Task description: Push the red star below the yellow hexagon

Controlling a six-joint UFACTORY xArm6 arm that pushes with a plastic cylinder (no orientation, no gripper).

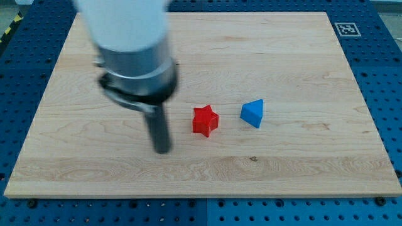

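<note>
Red star [205, 120], my tip [162, 150] left

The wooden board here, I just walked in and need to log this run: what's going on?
A single robot arm ending in a dark rod is working over the wooden board. My tip rests on the board at the view's left of the red star, apart from it. A blue block sits to the star's right. No yellow hexagon shows in this view; it may be hidden behind the arm.

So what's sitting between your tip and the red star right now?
Nothing: in the camera view, only bare board separates my tip from the red star, which lies to the tip's right and slightly toward the view's top. The blue block sits beyond the star.
</note>
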